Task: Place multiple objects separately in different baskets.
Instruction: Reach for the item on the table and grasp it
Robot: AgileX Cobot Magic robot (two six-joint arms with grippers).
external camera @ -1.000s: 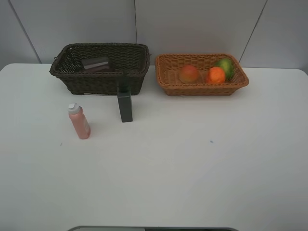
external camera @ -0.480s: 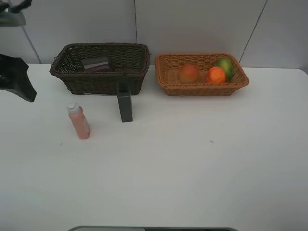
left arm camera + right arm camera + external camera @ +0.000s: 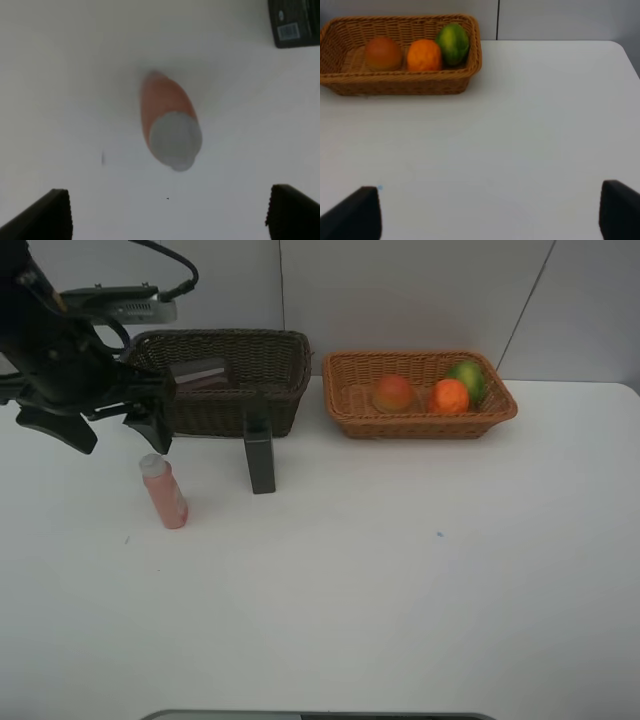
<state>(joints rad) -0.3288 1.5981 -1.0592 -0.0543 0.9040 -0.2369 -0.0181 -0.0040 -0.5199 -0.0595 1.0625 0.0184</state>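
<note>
- While the left claw [image 3: 112,436] hung wide open and empty, the pink white-capped bottle [image 3: 164,494] stood on the table [image 3: 400,580] just below it.
- Nearby, the dark rectangular bottle [image 3: 261,462] stood upright just in front of the dark brown basket [image 3: 215,412], which held a dark box-like item with a pale stripe.
- The right claw [image 3: 487,212] hung open above the table.
- Beyond it, the tan basket [image 3: 420,427] held the red-orange fruit [image 3: 393,393], orange [image 3: 450,396] and green fruit [image 3: 467,378].

A robot test lab, by the look: a bare white tabletop [image 3: 400,590] against plain grey wall panels [image 3: 410,290], with a black robot arm [image 3: 50,360] trailing a cable [image 3: 190,268] at upper left.
</note>
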